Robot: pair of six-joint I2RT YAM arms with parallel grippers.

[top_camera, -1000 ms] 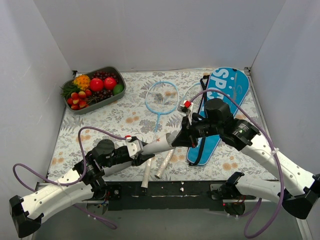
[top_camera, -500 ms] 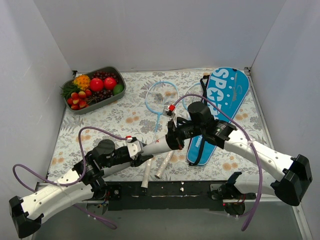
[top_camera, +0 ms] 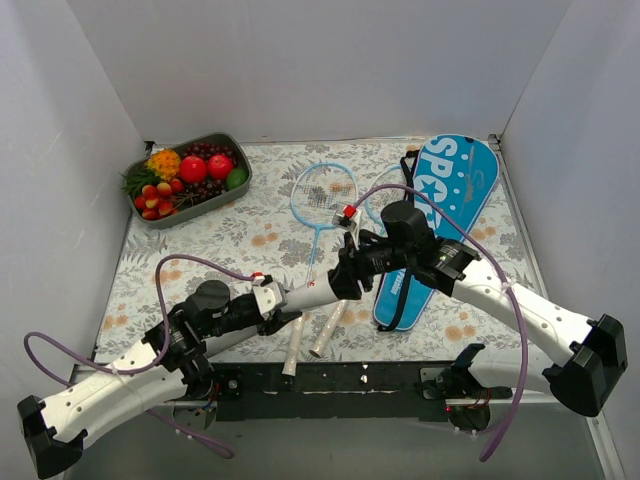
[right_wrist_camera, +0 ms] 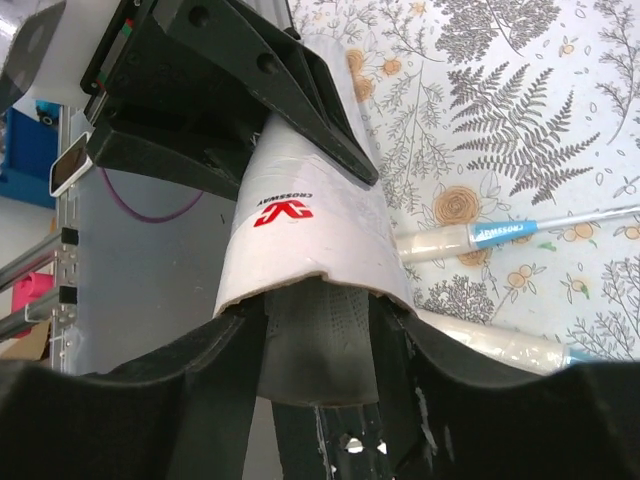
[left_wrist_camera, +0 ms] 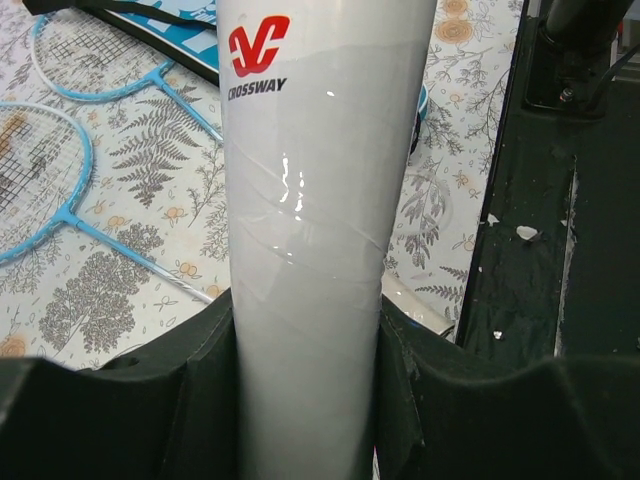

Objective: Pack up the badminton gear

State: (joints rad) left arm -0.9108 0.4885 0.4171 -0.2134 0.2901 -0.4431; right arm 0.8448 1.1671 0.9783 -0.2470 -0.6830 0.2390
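Note:
The white shuttlecock tube (top_camera: 315, 293) (left_wrist_camera: 320, 250) is off the table, and my left gripper (top_camera: 283, 300) (left_wrist_camera: 310, 400) is shut on its middle. My right gripper (top_camera: 347, 275) (right_wrist_camera: 315, 340) is at the tube's (right_wrist_camera: 310, 220) far end. Its jaws stand open on either side of that end, where the dark grey inside of the tube shows. Two light-blue rackets (top_camera: 325, 193) (top_camera: 378, 190) lie side by side on the cloth, with their handles (top_camera: 293, 350) towards me. The blue bag (top_camera: 455, 185) lies at the right.
A grey tray (top_camera: 233, 190) of fruit stands at the back left. White walls close in the table on three sides. The racket handles (right_wrist_camera: 480, 235) lie just under the tube. The black base rail (left_wrist_camera: 540, 250) runs along the near edge.
My right gripper swung left from beside the bag to the tube's far end, and its jaws went from shut to open. The left gripper kept hold of the tube.

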